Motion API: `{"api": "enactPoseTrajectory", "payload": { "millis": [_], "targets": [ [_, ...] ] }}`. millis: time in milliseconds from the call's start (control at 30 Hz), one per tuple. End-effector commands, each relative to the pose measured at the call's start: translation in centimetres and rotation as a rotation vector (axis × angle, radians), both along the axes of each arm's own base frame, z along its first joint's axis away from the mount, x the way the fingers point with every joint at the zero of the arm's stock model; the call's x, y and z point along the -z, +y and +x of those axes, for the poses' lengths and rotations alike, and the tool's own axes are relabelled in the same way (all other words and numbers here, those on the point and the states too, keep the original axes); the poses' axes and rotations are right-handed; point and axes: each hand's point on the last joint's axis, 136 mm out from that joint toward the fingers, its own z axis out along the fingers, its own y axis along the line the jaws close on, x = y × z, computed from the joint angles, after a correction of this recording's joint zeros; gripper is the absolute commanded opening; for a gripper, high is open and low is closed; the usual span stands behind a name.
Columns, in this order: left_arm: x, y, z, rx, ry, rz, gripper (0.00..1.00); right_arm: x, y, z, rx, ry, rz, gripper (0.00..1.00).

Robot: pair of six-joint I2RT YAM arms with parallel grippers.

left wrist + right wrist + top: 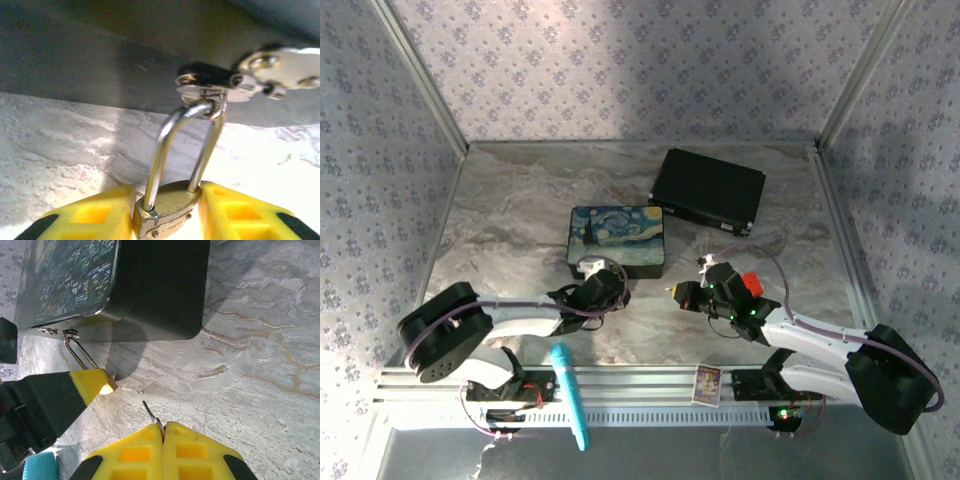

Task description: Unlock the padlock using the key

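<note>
- Pinching the key [150,411] in the right gripper [162,427]: its yellow pads are pressed together at the bottom centre of the right wrist view. The thin blade pokes out up and to the left of them.
- The key tip is apart from the padlock [167,215], with bare marble table [260,365] between the two.
- The left gripper [167,186] is clamped on the padlock at the bottom centre of the left wrist view, with a yellow pad against each side of the brass body.
- The shackle [161,150] is closed and looped through the hasp [210,85] on the painted box [65,275], which sits at the upper left of the right wrist view.
- A black case [708,188] lies further back, at the upper centre of the overhead view, and is not involved.
- Step in hand, my judgement: the lock is steadied and the key is on approach; insertion has not begun.
- Next move: find the keyway, which I cannot see from here, line the blade up with it, and ease it in before turning. The left grip must hold the body against the twist.
</note>
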Motion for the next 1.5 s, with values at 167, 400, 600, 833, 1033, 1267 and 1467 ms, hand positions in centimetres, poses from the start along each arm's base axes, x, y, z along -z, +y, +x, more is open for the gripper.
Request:
{"api": "enactPoseTrajectory", "payload": {
  "millis": [167,400,600,833,1033,1267,1467],
  "targets": [
    [-0.6,-0.3,0.1,-0.009,-0.013,-0.054,0.27,-0.4,1.2,0.7,-0.003,-0.005,0.009,0.0],
    [-0.6,-0.6,0.1,-0.011,-0.005,-0.076,0.18,-0.1,1.9,0.5,-0.018,0.0,0.008,0.0],
    [0.2,-0.2,0.3,-0.031,-0.008,-0.058,0.29,0.2,2.4,0.6,-0.026,0.008,0.012,0.0],
    [0.0,-1.8,0.6,0.004,-0.039,-0.087,0.33,0.4,2.7,0.5,-0.034,0.019,0.005,0.0],
    [0.4,-1.8,1.0,-0.018,-0.044,-0.082,0.31,0.6,2.7,0.5,-0.034,0.023,0.0,0.0],
    [0.1,-2.3,1.4,-0.02,-0.06,-0.095,0.23,1.0,3.0,0.7,-0.032,0.034,0.009,0.0],
    [-0.8,-3.1,0.9,0.001,-0.02,-0.153,0.04,1.2,4.3,0.7,-0.038,0.097,0.149,0.0]
  ]
}}
